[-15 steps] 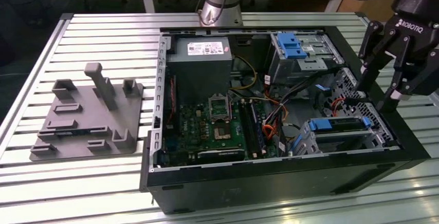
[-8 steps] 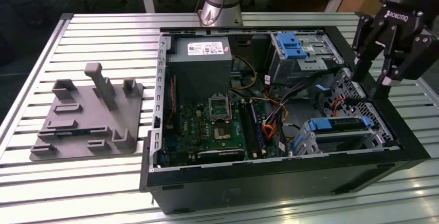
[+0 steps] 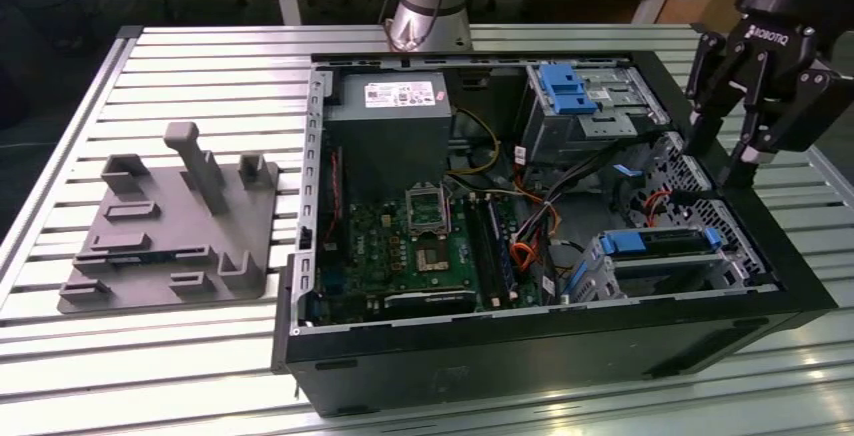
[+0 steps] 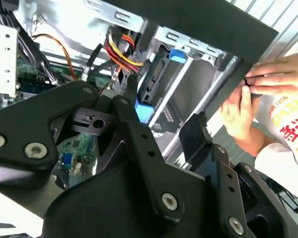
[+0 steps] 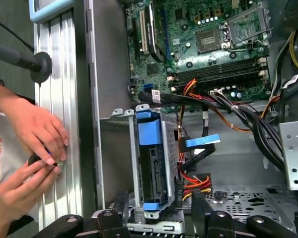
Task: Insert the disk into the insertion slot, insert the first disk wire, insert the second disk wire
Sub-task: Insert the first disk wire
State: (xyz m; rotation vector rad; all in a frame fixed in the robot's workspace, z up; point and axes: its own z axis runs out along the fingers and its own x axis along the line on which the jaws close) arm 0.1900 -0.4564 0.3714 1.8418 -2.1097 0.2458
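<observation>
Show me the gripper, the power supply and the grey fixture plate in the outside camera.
gripper (image 3: 718,164): exterior view, midway between its fingertips.
power supply (image 3: 387,146): exterior view, on its grey upper face.
grey fixture plate (image 3: 171,238): exterior view, on its flat base.

disk (image 3: 663,242) w/ blue frame seated in slot (image 3: 674,274)

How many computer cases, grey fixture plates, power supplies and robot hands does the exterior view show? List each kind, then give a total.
Computer case: 1
Grey fixture plate: 1
Power supply: 1
Robot hand: 1
Total: 4
</observation>
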